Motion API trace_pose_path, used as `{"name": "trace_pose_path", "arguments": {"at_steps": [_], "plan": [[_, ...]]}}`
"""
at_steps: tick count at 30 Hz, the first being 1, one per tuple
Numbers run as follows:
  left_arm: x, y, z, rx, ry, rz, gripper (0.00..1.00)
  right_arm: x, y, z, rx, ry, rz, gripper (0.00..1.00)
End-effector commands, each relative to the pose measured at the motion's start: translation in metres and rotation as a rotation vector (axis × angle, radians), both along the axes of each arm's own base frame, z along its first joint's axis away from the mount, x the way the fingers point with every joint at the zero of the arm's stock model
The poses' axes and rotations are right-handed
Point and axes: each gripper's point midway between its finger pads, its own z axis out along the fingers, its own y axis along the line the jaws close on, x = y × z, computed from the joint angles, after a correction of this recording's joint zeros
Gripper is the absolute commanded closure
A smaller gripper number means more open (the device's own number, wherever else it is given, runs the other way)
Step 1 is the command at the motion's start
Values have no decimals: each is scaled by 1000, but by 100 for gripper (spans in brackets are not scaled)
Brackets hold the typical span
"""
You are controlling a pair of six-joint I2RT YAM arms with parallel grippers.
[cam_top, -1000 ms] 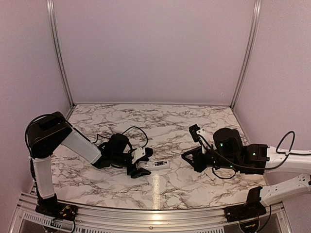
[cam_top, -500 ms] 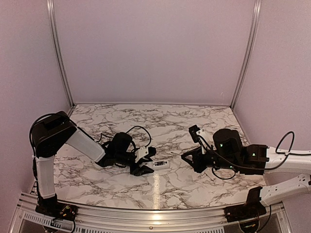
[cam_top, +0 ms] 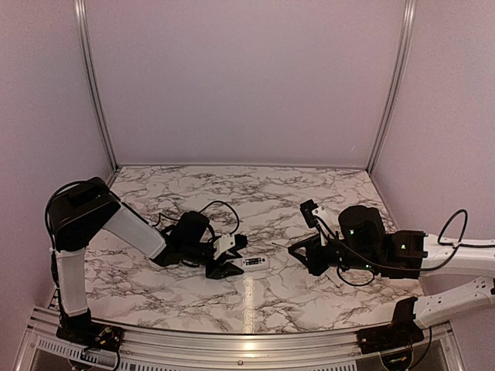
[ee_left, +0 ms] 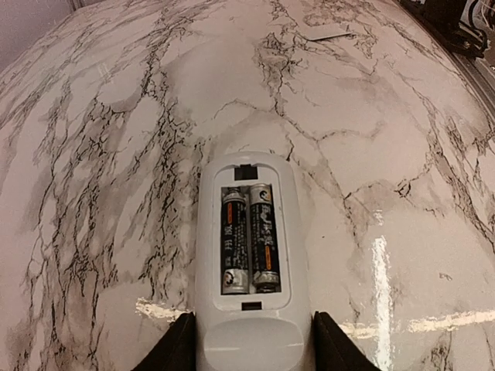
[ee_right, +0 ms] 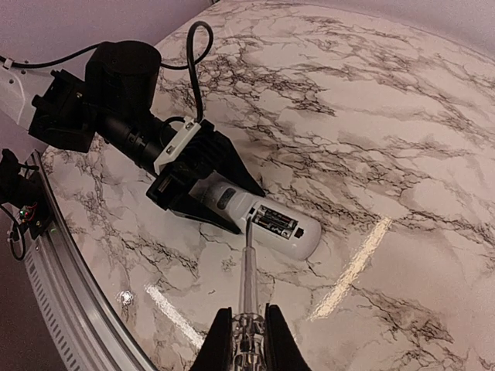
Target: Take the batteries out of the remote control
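The white remote control [ee_left: 247,332] lies on the marble with its back up and its compartment uncovered. Two dark batteries [ee_left: 249,238] sit side by side in the recess. My left gripper [ee_left: 247,344] has a black finger against each side of the remote's near end, shut on it; from above it sits at the remote's [cam_top: 254,263] left end. My right gripper [ee_right: 247,328] is shut on a thin grey stick [ee_right: 247,267] with a clear handle. The stick's tip hangs in the air, short of the remote [ee_right: 302,236].
A small flat white cover piece [ee_left: 325,32] lies on the table beyond the remote. The left arm's black cable [cam_top: 220,207] loops over the marble behind its wrist. A metal rail [cam_top: 232,338] runs along the near table edge.
My left gripper's jaws have narrowed onto the remote's sides, and the remote has shifted slightly. The right arm with the stick has barely moved.
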Motion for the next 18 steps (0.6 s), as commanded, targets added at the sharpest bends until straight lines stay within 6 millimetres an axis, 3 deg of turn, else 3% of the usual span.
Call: {"name": "trace_pose_path", "arguments": {"at_steps": [1, 9, 18], "plan": [[-15, 15, -10, 48, 49, 16, 77, 2, 0, 4, 7, -13, -1, 100], [-18, 15, 12, 9, -15, 59, 99, 3, -1, 4, 2, -17, -4, 100], [-21, 21, 44, -66, -149, 104, 100, 4, 0, 5, -4, -21, -6, 100]]}}
